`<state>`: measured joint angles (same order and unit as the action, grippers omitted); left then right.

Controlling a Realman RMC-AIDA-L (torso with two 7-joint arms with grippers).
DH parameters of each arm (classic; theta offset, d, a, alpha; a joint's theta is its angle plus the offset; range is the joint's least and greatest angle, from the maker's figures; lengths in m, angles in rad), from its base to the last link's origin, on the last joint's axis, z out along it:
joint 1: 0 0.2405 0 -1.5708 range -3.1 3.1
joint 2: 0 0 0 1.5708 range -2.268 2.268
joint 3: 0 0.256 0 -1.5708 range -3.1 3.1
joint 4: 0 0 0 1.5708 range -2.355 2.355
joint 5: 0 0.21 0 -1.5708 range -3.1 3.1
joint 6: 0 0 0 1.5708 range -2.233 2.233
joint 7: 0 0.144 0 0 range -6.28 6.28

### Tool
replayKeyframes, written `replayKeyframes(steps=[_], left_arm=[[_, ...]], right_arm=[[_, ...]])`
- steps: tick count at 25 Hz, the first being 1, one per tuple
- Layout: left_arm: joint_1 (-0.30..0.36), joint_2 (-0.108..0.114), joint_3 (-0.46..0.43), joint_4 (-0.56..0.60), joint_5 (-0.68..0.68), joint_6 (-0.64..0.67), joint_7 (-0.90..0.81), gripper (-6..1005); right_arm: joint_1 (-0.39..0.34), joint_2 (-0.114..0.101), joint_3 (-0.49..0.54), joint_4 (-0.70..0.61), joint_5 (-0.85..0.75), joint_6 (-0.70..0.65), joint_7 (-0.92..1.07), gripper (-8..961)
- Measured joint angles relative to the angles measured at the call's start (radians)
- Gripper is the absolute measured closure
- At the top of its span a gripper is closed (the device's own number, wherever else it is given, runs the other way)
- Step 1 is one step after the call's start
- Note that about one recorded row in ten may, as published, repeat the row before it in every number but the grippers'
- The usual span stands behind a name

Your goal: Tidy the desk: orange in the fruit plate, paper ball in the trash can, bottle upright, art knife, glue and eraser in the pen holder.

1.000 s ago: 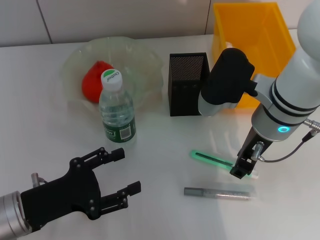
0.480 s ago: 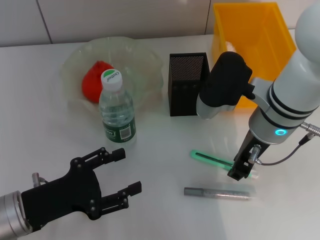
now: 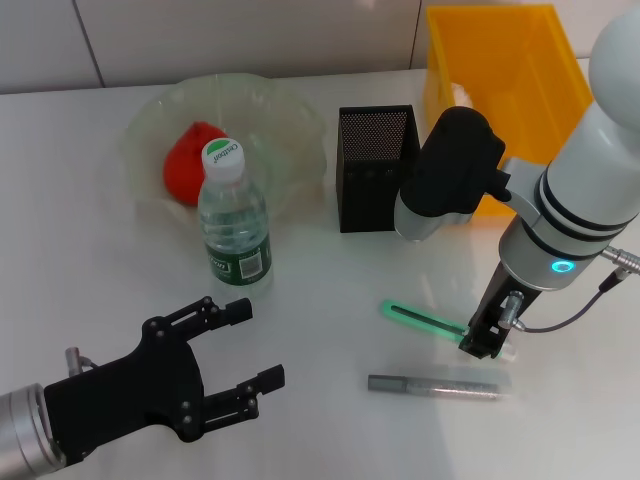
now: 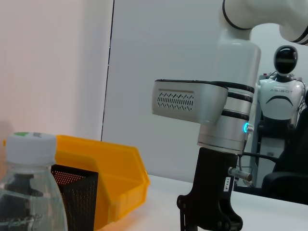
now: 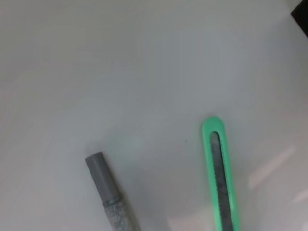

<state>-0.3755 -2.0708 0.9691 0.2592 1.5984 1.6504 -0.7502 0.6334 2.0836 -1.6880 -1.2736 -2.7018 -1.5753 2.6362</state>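
Note:
The green art knife (image 3: pixel 420 320) lies flat on the white desk, and the grey glue stick (image 3: pixel 435 386) lies just in front of it. Both show in the right wrist view, the knife (image 5: pixel 221 178) and the glue (image 5: pixel 110 192). My right gripper (image 3: pixel 483 338) hangs point-down at the knife's right end. The bottle (image 3: pixel 233 220) stands upright with its white cap on. A red-orange fruit (image 3: pixel 190 160) rests in the translucent fruit plate (image 3: pixel 290 120). The black mesh pen holder (image 3: pixel 375 165) stands mid-desk. My left gripper (image 3: pixel 225 350) is open at the front left. The eraser is out of view; a white lump, likely the paper ball, shows in the yellow bin.
A yellow bin (image 3: pixel 510 75) stands at the back right, behind the pen holder and partly covered by my right arm. The left wrist view shows the bottle (image 4: pixel 29 192), the bin (image 4: pixel 113 168) and the right arm's gripper (image 4: pixel 211 211) farther off.
My right arm has shifted slightly lower and leftward over the knife's right end. The left arm and the desk objects have not moved.

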Motion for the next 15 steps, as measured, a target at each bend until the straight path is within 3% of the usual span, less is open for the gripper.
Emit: replayKeyframes(steps=[5, 10, 15], left_arm=[[0.000, 0.000, 0.002, 0.000, 0.000, 0.000, 0.000, 219], [-0.002, 0.000, 0.001, 0.000, 0.000, 0.001, -0.001, 219], [-0.002, 0.000, -0.002, 0.000, 0.000, 0.003, -0.001, 219]], right_arm=[[0.000, -0.001, 0.001, 0.011, 0.000, 0.001, -0.008, 646], [0.000, -0.001, 0.001, 0.012, 0.000, 0.002, -0.014, 788], [-0.009, 0.000, 0.011, -0.024, 0.002, -0.012, -0.021, 787]])
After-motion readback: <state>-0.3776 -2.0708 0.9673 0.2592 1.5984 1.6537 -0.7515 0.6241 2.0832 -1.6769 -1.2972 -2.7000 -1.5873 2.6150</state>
